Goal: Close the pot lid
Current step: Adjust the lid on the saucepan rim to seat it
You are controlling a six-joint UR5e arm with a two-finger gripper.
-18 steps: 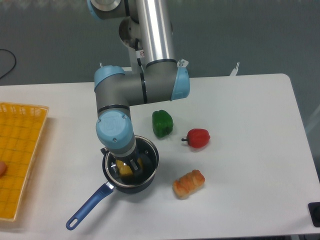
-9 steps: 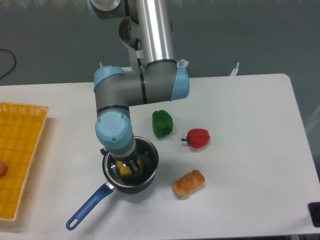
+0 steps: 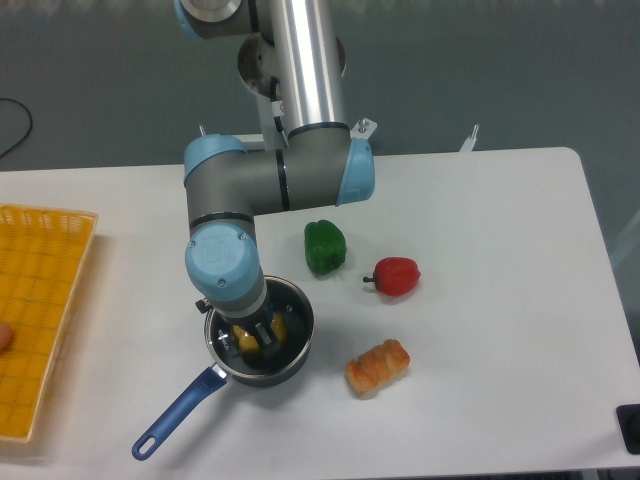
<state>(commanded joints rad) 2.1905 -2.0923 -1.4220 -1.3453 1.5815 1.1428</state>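
The pot (image 3: 262, 345) is my landmark; it sits on the white table (image 3: 480, 330) toward the near edge. Nearest of all is its long blue handle (image 3: 180, 412), running from the pot's near-left side down toward the table's front edge. Near and to the right of the pot lies a bread roll (image 3: 378, 367), golden brown, apart from the pot.

My claw (image 3: 256, 337) hangs straight down over the pot's mouth, its fingers above the level of the rim. My wrist covers much of it, so I cannot tell how wide the fingers stand or whether they grip anything. Between and under them I see something yellow (image 3: 248, 343) lying in the pot; what it is I cannot make out. A thin bright metal edge runs around the pot's mouth, but I cannot tell whether that is the pot's own rim or the lid's. I cannot pick out the lid's glass or blue knob under my wrist.

Far to the left of the pot, at the table's left edge, is a yellow basket (image 3: 40, 310). Beyond the pot and a little right stands a green pepper (image 3: 325, 246), near but not touching it. Farther right of that lies a red pepper (image 3: 396, 275), well apart from the pot. Behind everything my arm (image 3: 300, 90) rises from the table's far side.
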